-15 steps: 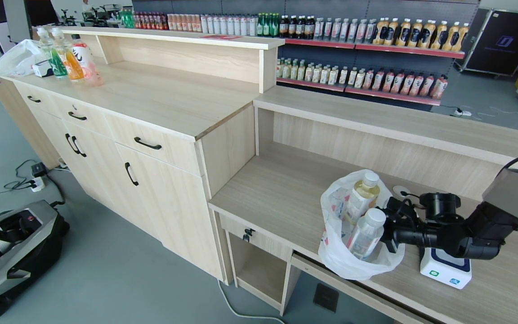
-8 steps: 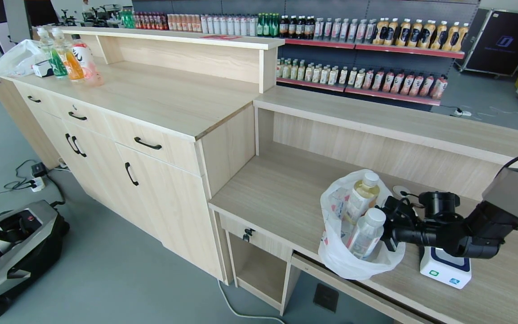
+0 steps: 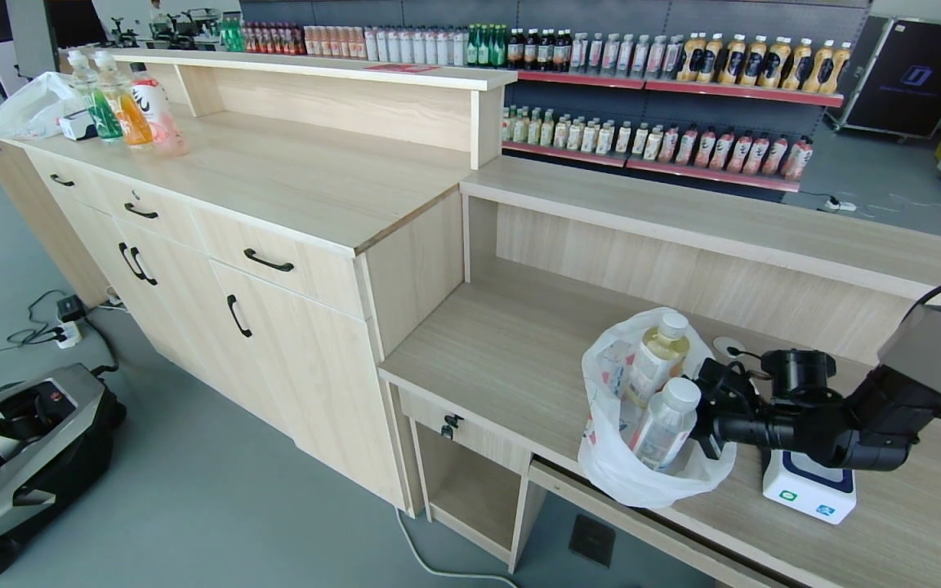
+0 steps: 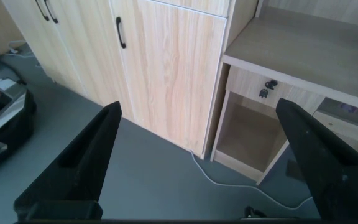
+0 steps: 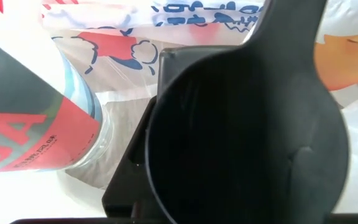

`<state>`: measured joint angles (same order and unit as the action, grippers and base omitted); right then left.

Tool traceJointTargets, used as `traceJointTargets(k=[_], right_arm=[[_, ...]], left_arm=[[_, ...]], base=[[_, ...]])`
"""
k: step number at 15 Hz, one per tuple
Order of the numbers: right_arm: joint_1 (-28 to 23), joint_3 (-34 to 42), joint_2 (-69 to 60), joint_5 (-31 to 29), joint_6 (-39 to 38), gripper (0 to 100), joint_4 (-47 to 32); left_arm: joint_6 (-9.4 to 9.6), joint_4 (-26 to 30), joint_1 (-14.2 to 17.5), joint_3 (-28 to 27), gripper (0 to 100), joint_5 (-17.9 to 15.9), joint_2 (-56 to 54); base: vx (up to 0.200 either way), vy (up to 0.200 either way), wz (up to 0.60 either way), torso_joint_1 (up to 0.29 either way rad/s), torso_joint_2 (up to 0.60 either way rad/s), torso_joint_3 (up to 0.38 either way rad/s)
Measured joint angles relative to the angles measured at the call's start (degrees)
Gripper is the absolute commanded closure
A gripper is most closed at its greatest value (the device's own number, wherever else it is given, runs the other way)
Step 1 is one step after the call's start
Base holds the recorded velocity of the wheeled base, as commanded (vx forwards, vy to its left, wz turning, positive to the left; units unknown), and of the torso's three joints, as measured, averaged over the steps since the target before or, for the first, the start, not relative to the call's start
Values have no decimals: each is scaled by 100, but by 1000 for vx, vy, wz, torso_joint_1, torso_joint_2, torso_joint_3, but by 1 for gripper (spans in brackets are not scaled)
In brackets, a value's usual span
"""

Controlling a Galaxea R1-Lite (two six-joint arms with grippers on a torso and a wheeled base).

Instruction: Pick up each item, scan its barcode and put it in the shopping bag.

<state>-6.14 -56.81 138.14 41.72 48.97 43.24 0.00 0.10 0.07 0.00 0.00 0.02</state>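
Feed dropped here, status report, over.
Left gripper open, over floor. Right gripper at bag. Two bottles in bag. Scanner under right arm.

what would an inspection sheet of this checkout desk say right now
surface: light wooden desk top, set below a higher wooden counter
job's things: white plastic shopping bag holding a yellowish white-capped bottle and a clear white-capped bottle; white box scanner beside it
clutter: three coloured drink bottles and a crumpled white bag on that counter
grippers: right pincer at the bag's mouth by the clear bottle; left pincer open above grey floor
cables: white cable on the floor; black leads at a socket
surroundings: red shelves of bottled drinks
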Motion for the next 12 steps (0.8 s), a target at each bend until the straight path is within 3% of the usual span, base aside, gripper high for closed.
traceJointTargets(k=[9,10,12], right_arm=[[59,-38,52,-20,119,100,-13],[59,-46,55,-17,117,0,-18],[80,-105,66,-22,106,0,-30]], left_arm=[[0,0,0,0,0,0,0],[0,-2,0,0,0,0,0],[0,0,0,0,0,0,0]], base=[[0,0,0,0,0,0],[0,0,0,0,0,0],[0,0,0,0,0,0]])
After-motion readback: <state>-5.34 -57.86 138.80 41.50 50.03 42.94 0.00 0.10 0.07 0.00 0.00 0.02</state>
